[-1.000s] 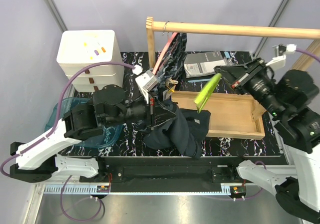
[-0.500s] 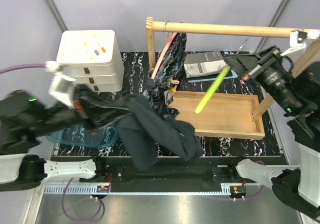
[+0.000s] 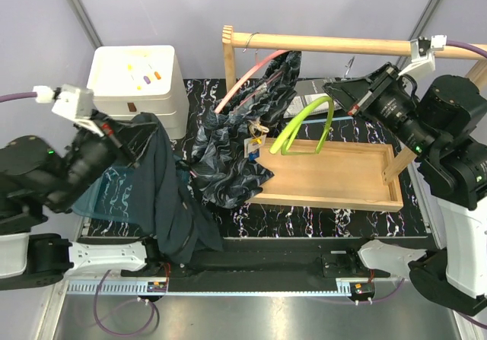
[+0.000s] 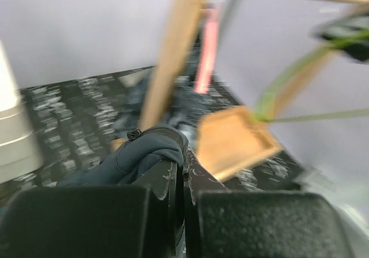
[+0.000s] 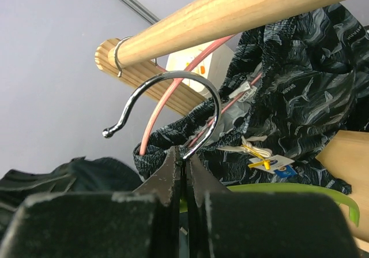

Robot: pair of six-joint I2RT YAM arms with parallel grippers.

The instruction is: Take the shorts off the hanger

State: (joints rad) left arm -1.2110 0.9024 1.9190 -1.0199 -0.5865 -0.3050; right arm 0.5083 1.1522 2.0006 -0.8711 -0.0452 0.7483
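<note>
while blur hides much, left claw (image 4: 183, 171) grips navy shorts (image 4: 138, 157), right claw (image 5: 183, 168) grips hanger (image 5: 288, 190)

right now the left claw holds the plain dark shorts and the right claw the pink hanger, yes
No: the right claw holds the lime green plastic hanger by its metal hook, as the right wrist view shows. The left claw does hold the plain dark cloth shorts.

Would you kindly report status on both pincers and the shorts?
Left pincer shut on navy shorts, clear of green hanger. Right pincer shut on its hook. Marbled shorts on pink hanger.
</note>
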